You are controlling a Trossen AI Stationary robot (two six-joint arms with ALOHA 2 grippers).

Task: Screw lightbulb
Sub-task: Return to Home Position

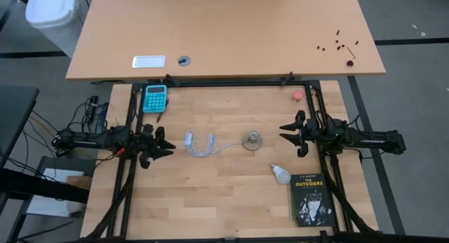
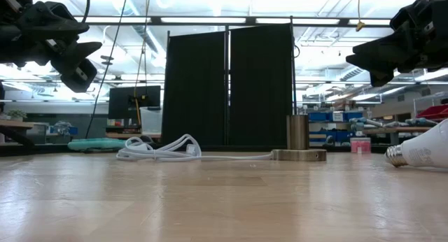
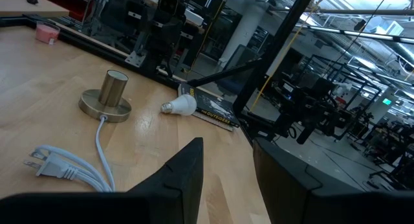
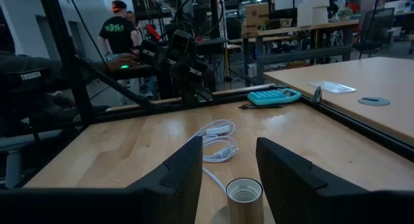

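The lightbulb (image 1: 280, 175) is small, white and frosted. It lies on its side on the wooden table by the far left corner of a black book, and shows in the low view (image 2: 420, 152) and the left wrist view (image 3: 181, 106). The brass socket (image 1: 252, 139) (image 3: 110, 98) (image 4: 244, 198) stands upright on its round base at the table's middle. Its white cord (image 1: 200, 143) lies coiled to the left. My left gripper (image 1: 170, 148) (image 3: 226, 159) hovers partly open at the table's left, and my right gripper (image 1: 283, 128) (image 4: 228, 153) hovers partly open at the right. Both point level toward the middle.
A black book (image 1: 310, 199) lies at the near right. A teal calculator (image 1: 155, 97) lies at the far left and a small pink object (image 1: 298, 95) at the far right. A second tabletop (image 1: 224, 32) adjoins the far edge. A person (image 4: 119, 30) stands in the room beyond.
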